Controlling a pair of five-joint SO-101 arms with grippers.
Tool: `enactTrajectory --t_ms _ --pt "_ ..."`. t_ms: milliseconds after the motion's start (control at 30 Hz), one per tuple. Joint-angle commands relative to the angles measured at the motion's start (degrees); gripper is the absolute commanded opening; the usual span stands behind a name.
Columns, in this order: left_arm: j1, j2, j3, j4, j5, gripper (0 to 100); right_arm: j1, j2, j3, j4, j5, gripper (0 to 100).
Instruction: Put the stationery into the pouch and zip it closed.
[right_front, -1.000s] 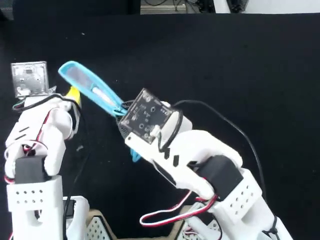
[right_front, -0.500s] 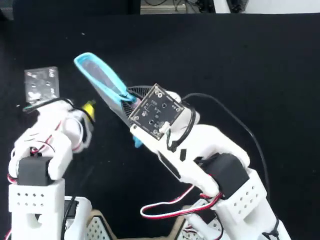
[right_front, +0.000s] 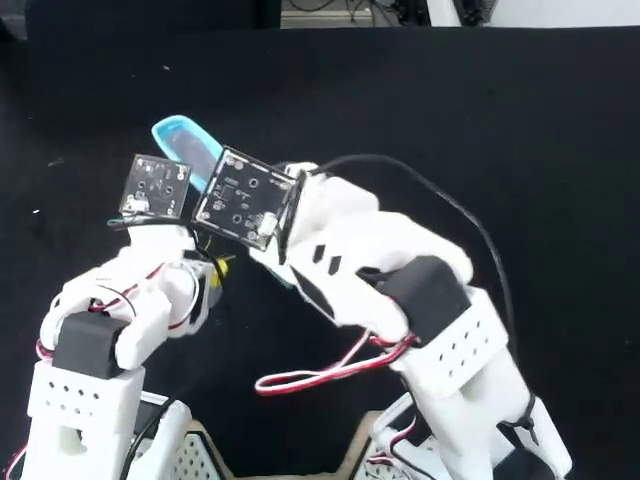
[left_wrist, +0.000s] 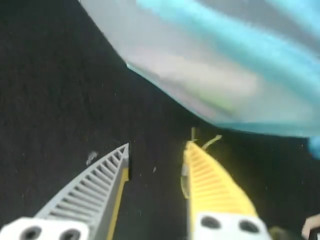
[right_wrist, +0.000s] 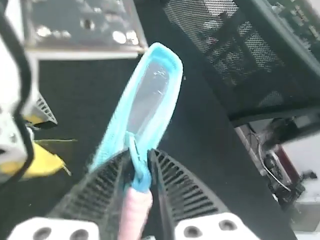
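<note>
The right gripper (right_wrist: 139, 155) is clamping its black fingers on one narrow end of the pouch (right_wrist: 150, 95), squeezing the blue edge between the tips. The pouch is sticking straight out from those fingers, so its long axis is running in line with the gripper, and its rounded free end is pointing away from the arm. In the high view that free end is peeking out beyond the two wrist cameras and pointing toward the table's (right_front: 450, 120) far left, while the rest of the pouch is lying hidden under the arms. Its clear face, framed in blue, is facing the right wrist camera. Whether the zip is open or shut cannot be told.

A pink thing (right_wrist: 134, 210) is showing between the bases of the right fingers, behind the clamped end; what it is cannot be told.

The left gripper (left_wrist: 157, 146) is hovering just beside the pouch, its grey and yellow fingers standing apart and holding nothing, with black table showing between them. The pouch is passing across just beyond their tips, blurred in the left wrist view.
</note>
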Motion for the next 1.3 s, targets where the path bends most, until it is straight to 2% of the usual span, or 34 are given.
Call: enactTrajectory --t_ms 0,133,233,333,467,567,867,1000,1133,1267 --pt "0.7 -0.6 -0.8 1.4 3.6 22 1.0 2.6 -4.4 3.7 1.4 1.0" --pt "0.7 -0.6 -1.2 1.2 7.6 22 1.1 2.6 -4.8 3.5 0.4 1.0" --pt "0.8 -4.0 -1.1 1.0 12.9 23 3.3 0.8 -4.3 0.6 -6.9 1.0" --pt "4.4 -12.0 -0.5 1.1 18.3 23 5.5 -1.5 -2.5 -2.6 -10.6 1.0" --pt "14.4 -24.7 5.4 -1.9 17.5 23 5.7 -2.9 0.7 -5.2 -10.6 1.0" --pt "17.5 -30.2 13.0 -7.7 14.8 23 5.7 -2.9 1.2 -5.5 -10.9 1.0" --pt "17.5 -30.2 24.7 -26.0 14.3 23 5.7 -3.2 1.2 -5.1 -11.1 1.0" --pt "14.6 -30.1 29.5 -34.5 14.3 22 5.9 -3.2 1.3 -5.0 -11.1 1.0" --pt "9.5 -30.1 32.9 -39.4 14.3 22 6.0 -3.3 1.3 -4.9 -11.1 1.0" --pt "5.5 -30.5 34.3 -39.6 13.9 22 6.0 -3.3 1.3 -4.9 -11.0 1.0"
